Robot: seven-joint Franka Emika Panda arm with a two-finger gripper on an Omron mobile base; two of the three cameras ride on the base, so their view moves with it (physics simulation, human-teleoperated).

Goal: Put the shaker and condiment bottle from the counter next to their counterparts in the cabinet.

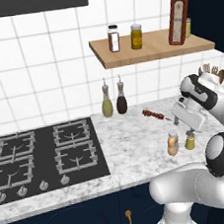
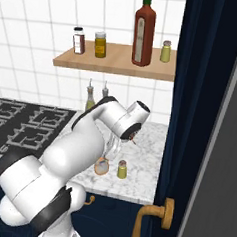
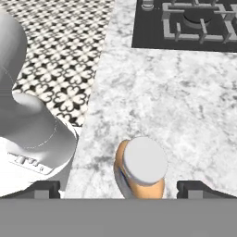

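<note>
The peach-orange condiment bottle stands near the front of the marbled counter, with the tiny yellow-green shaker just to its right. My gripper hangs open right above the bottle, pointing down. In the hand view the bottle's pale cap lies between the two spread fingertips; nothing is held. On the light-wood cabinet shelf stand the tall red-brown bottle and the twin shaker.
Two small jars share the shelf's left part. Two spouted cruets stand by the tiled wall; a small red-brown item lies behind the gripper. The black hob is to the left, a utensil holder and a navy cupboard to the right.
</note>
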